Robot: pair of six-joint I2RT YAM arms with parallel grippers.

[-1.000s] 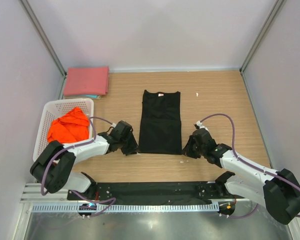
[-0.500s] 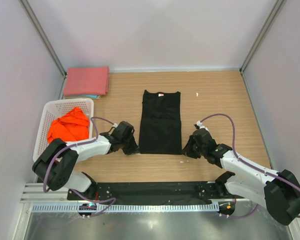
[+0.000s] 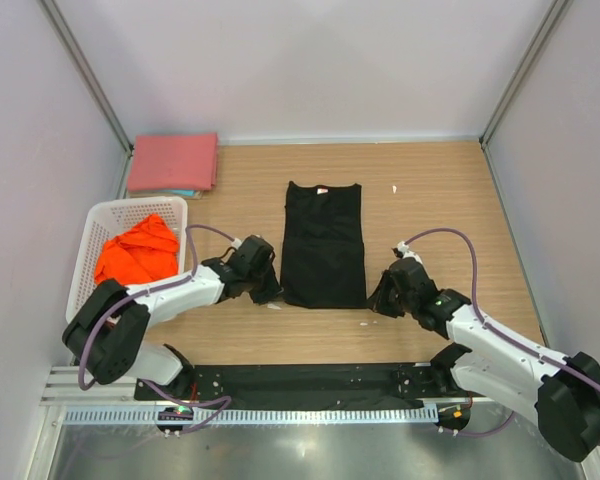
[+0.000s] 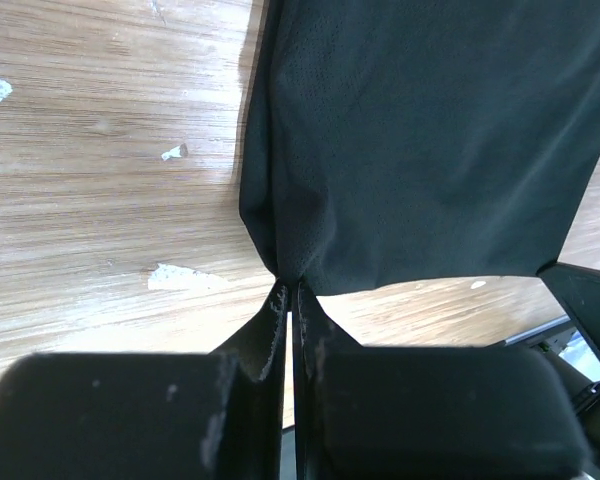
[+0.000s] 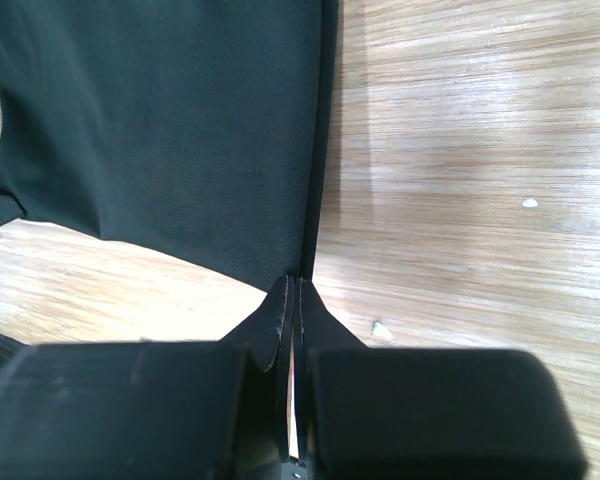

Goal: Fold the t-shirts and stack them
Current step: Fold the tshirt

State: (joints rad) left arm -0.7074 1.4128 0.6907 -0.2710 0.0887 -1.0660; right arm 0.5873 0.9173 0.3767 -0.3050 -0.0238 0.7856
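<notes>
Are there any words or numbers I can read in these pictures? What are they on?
No text can be read anywhere.
The little tag at the neck of the black shirt: too small to read.
Nothing else shows any writing.

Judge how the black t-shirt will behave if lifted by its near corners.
Probably floppy: the black t-shirt lies flat in thin folded layers, so it should drape between the left gripper and right gripper. Likely light; pinched corners may slip.
</notes>
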